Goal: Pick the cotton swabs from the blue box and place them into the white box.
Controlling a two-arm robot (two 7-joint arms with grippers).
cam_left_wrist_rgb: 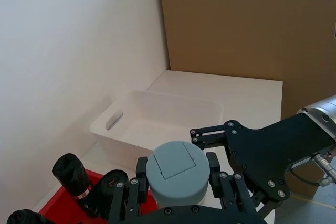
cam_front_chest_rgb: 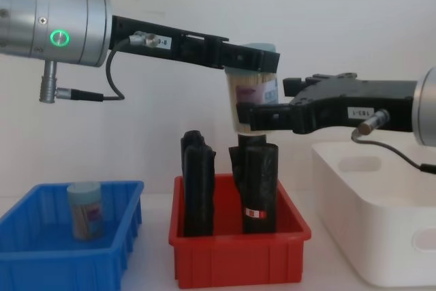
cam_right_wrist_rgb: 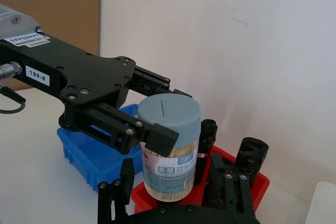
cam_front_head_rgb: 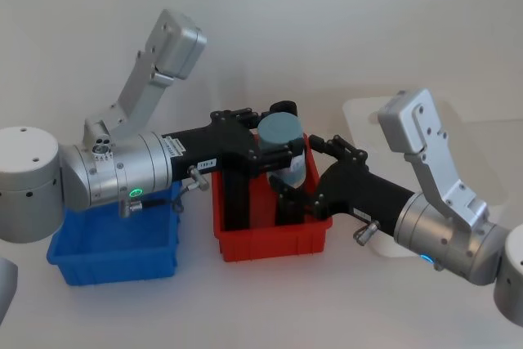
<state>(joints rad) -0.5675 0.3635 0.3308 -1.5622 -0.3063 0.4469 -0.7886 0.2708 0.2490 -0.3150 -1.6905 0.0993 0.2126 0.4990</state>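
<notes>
**Jar passes between arms above the red bin**

The left claw (cam_front_chest_rgb: 251,59) clamps the swab jar (cam_front_chest_rgb: 248,92) by its lid, leaving the body free for the right claw (cam_front_chest_rgb: 257,115), which sits around it. The right claw has not closed yet. It is nearer the white box (cam_front_chest_rgb: 381,236). A second jar (cam_front_chest_rgb: 85,210) stands in the blue box (cam_front_chest_rgb: 41,264).

Your left gripper (cam_left_wrist_rgb: 177,167) and right gripper (cam_front_chest_rgb: 253,115) are matt black; the arm housing (cam_front_chest_rgb: 54,15) behind is satin silver metal. Clamped in the left one, the cotton swabs jar (cam_right_wrist_rgb: 169,153) is clear glossy plastic with a matt pale-blue lid. Below it, black rolls (cam_front_chest_rgb: 259,182) look like crinkled film in a smooth red bin (cam_front_chest_rgb: 238,257). To its right the white box (cam_front_chest_rgb: 381,236) is glossy plastic; to its left, the blue box (cam_front_chest_rgb: 41,260) is smooth plastic.
</notes>
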